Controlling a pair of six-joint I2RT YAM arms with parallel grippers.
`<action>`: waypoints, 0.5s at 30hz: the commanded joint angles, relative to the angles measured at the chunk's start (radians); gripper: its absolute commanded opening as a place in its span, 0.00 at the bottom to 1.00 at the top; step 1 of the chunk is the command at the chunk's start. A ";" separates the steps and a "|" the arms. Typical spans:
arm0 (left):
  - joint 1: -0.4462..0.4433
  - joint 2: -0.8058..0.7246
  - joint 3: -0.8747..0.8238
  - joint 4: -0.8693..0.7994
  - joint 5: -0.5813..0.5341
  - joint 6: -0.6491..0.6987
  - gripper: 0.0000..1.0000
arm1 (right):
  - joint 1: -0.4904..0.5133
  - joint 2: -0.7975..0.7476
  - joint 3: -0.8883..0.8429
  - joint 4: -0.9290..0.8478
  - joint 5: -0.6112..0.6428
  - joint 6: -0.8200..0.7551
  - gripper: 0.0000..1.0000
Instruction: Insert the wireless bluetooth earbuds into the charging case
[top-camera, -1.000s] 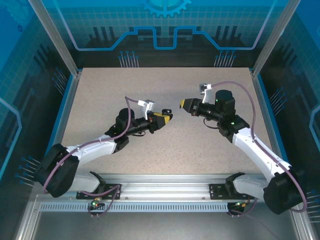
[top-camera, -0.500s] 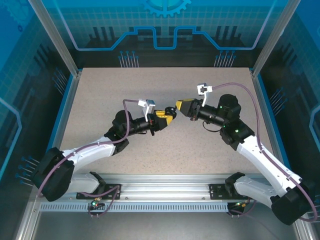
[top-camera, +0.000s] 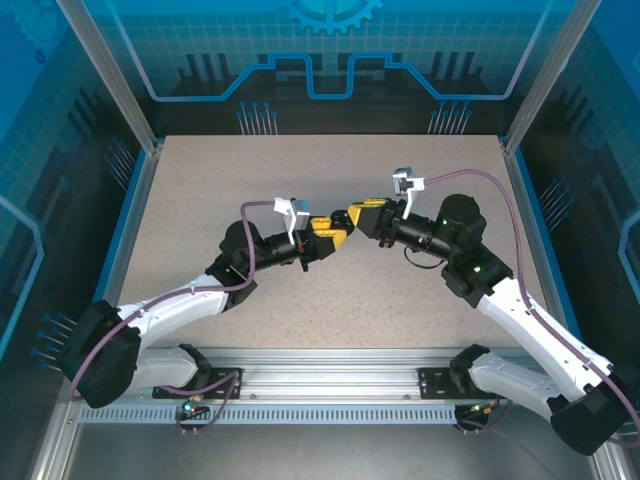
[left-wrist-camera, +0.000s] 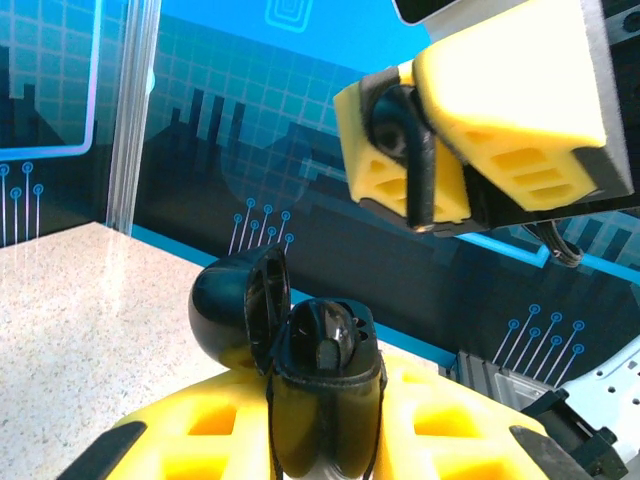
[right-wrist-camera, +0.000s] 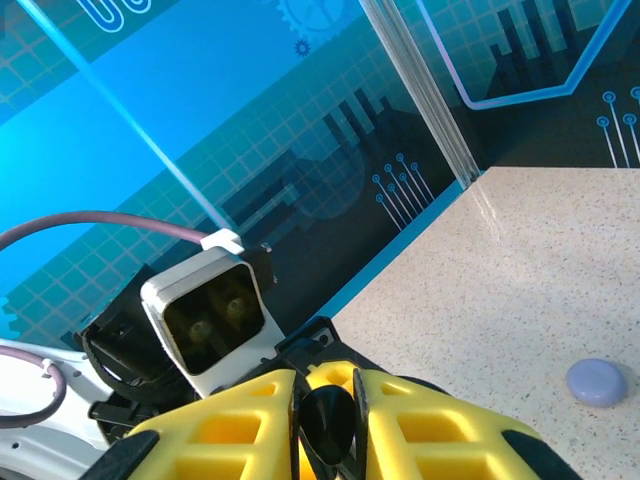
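Meeting nose to nose over the speckled tabletop (top-camera: 400, 300), both arms are loaded. The left gripper (top-camera: 332, 233) is clamped on a glossy black round charging case (left-wrist-camera: 325, 400), its lid (left-wrist-camera: 225, 310) swung open. The right gripper (top-camera: 357, 214) pinches a small black stemmed earbud (right-wrist-camera: 330, 422) between closed-in yellow fingers, near the case's open mouth, not touching.

Upright in the left hand (top-camera: 340, 234), black charging case (left-wrist-camera: 322, 420) with lid open; black earbud (right-wrist-camera: 330, 425) pinched in right hand (top-camera: 352, 213).
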 joint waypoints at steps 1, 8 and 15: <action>-0.009 -0.031 0.048 0.048 0.023 0.050 0.02 | 0.019 -0.022 0.023 0.025 0.030 -0.036 0.22; -0.018 -0.042 0.048 0.066 0.038 0.071 0.03 | 0.034 -0.039 0.010 0.049 0.049 -0.044 0.22; -0.029 -0.051 0.049 0.064 0.039 0.105 0.04 | 0.046 -0.057 -0.005 0.075 0.069 -0.047 0.22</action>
